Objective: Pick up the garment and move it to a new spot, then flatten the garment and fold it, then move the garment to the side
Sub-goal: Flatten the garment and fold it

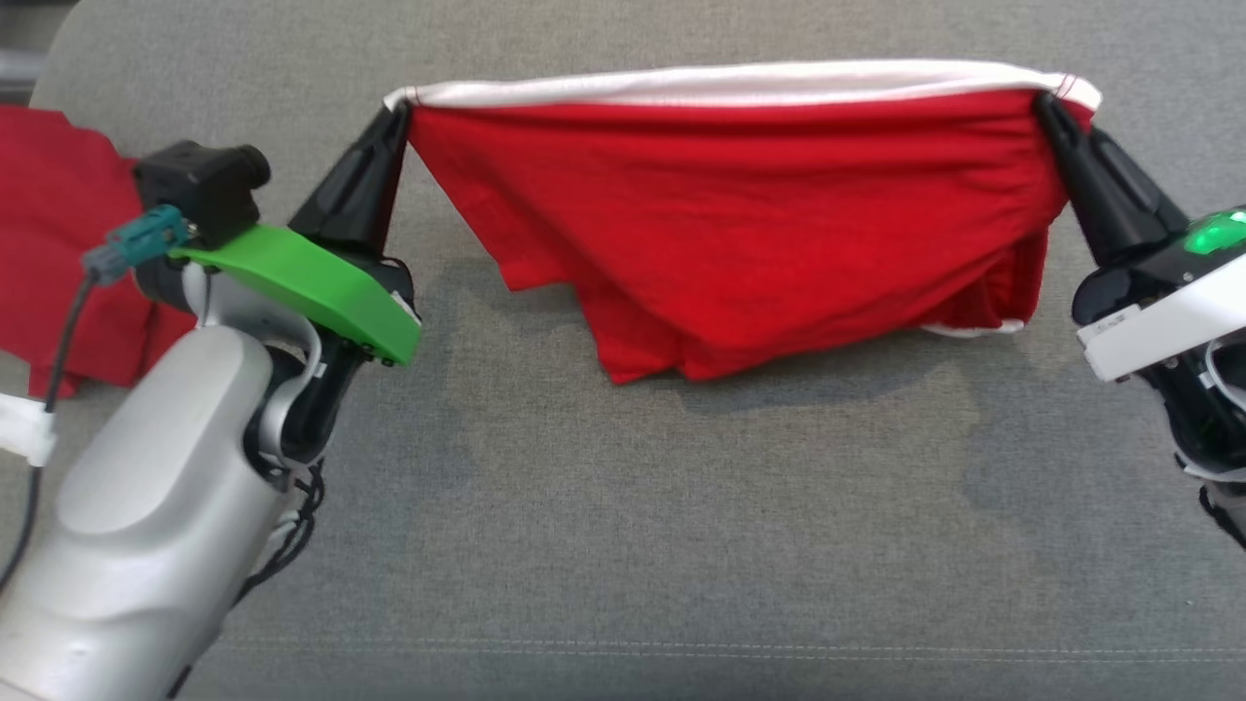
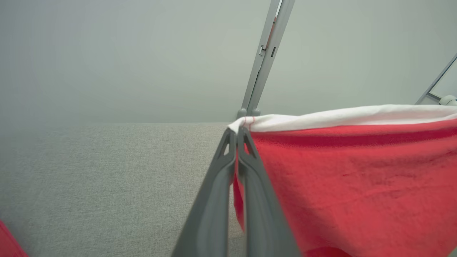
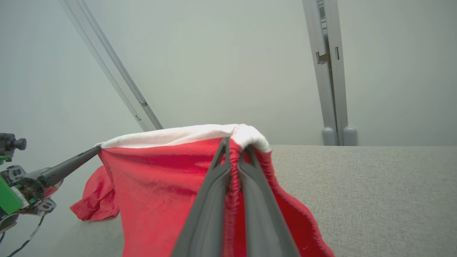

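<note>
Garment: the red garment [image 1: 740, 224] hangs across the upper middle of the head view, with its white band [image 1: 740, 83] pulled taut along the top. Its lower folds sag toward the grey fabric surface [image 1: 681, 506]; we cannot tell if they touch it.
Long axis: it runs left to right across the frame, from one hand to the other.
Left hand [image 1: 394, 122]: fingers together, clamped on the band's left corner.
Right hand [image 1: 1046, 102]: fingers together on the right corner, with cloth bunched between them.
Nearer arm: neither — each holds one end, and the garment spans the gap between them.
Around: a second red cloth [image 1: 58, 234] lies at the frame's left edge, beside the left arm.
In the way: we judge that laying the garment down on the surface at lower centre meets nothing — only that cloth at the left needs avoiding.
</note>
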